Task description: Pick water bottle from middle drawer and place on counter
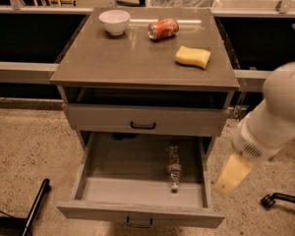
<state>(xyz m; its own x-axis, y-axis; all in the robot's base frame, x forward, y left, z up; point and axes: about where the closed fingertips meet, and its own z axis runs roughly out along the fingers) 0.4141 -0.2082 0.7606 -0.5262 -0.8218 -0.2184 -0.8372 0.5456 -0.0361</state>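
The water bottle lies on its side in the right half of the open middle drawer, with its white cap toward the drawer's front. The counter is the grey-brown top slab above. My gripper hangs from the white arm just outside the drawer's right side, a little right of the bottle and above floor level, and holds nothing.
On the counter stand a white bowl, a red soda can on its side and a yellow sponge. A shut drawer front sits above the open drawer. A black bar and a chair caster are on the floor.
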